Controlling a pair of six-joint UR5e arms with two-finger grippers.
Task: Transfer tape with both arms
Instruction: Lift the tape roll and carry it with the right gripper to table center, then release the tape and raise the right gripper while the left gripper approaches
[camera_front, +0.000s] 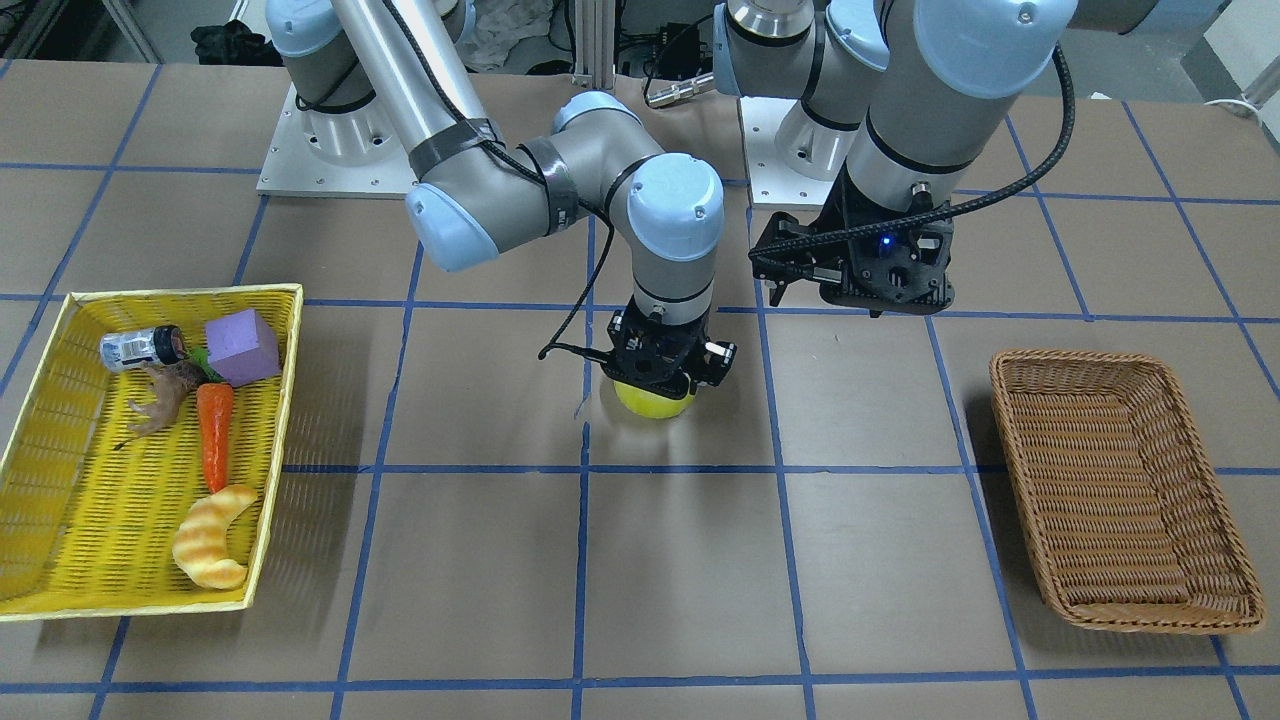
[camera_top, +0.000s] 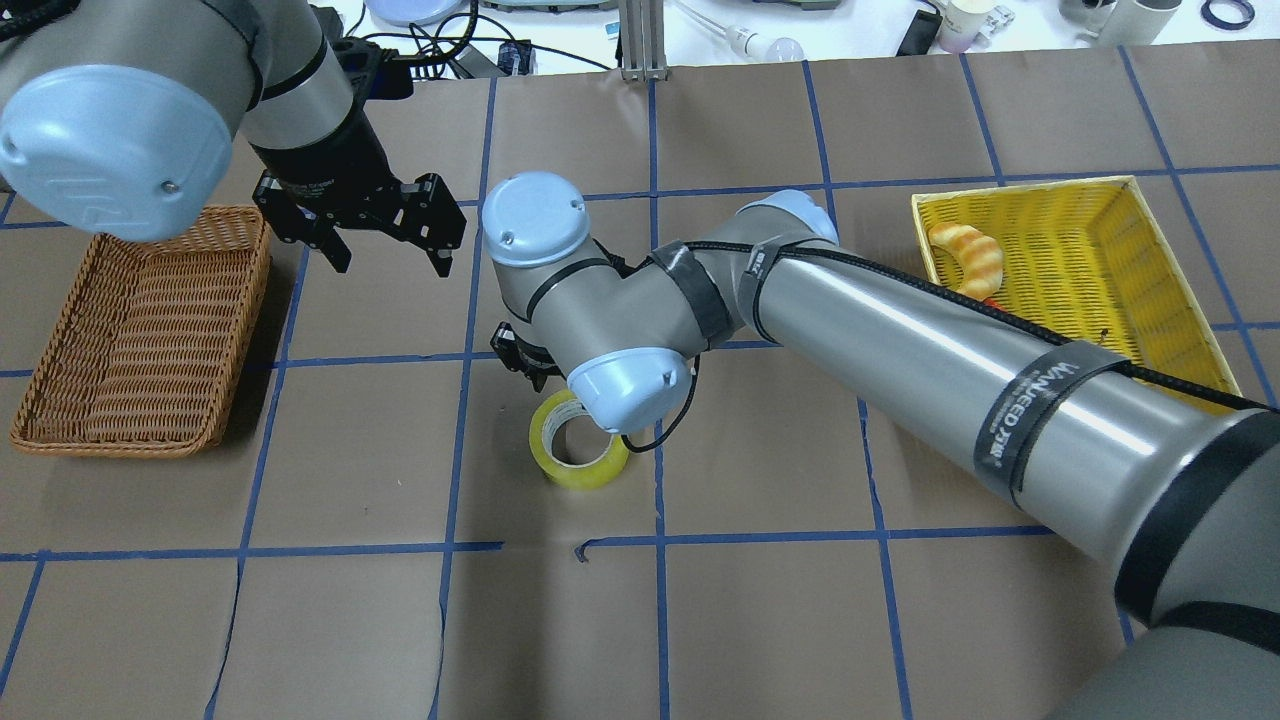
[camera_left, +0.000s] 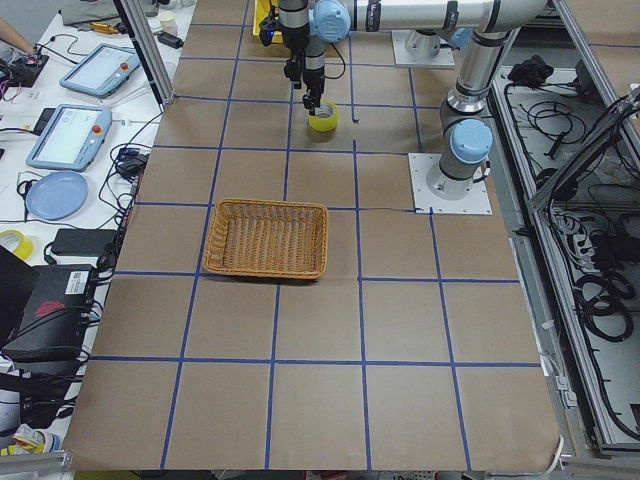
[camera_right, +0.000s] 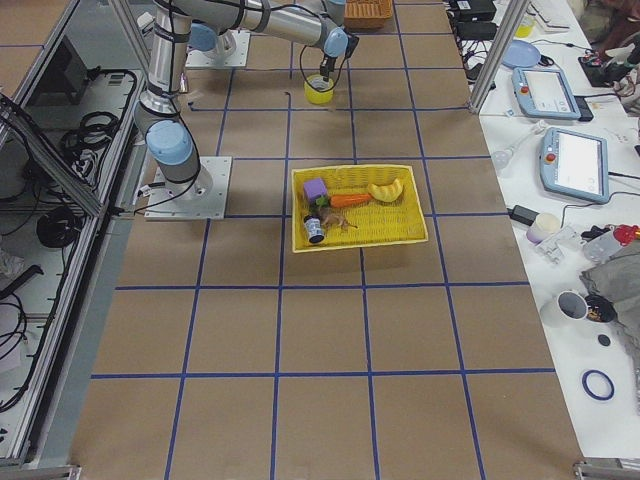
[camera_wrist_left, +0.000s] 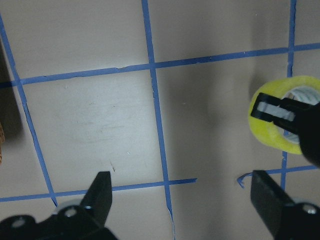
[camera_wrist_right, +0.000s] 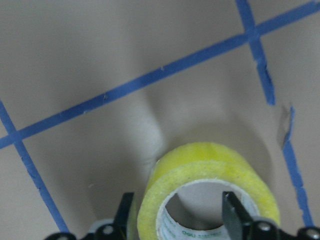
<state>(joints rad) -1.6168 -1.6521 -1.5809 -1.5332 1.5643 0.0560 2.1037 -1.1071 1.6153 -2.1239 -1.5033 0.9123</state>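
Observation:
The tape (camera_front: 655, 403) is a yellow-green roll lying flat on the table near the middle; it also shows in the overhead view (camera_top: 580, 470) and the left wrist view (camera_wrist_left: 272, 132). My right gripper (camera_front: 665, 385) is right over it. In the right wrist view the roll (camera_wrist_right: 210, 160) sits below the spread fingers: both fingers are still above it, not around its wall. The jaws are open and do not pinch the wall. My left gripper (camera_top: 392, 262) hangs open and empty above the table, beside the tape and towards the wicker basket.
A brown wicker basket (camera_top: 140, 330) stands empty on the left arm's side. A yellow basket (camera_front: 60, 560) on the right arm's side holds a croissant toy (camera_front: 210, 540), a carrot (camera_front: 214, 430), a purple block (camera_front: 243, 345) and a small bottle (camera_front: 140, 347).

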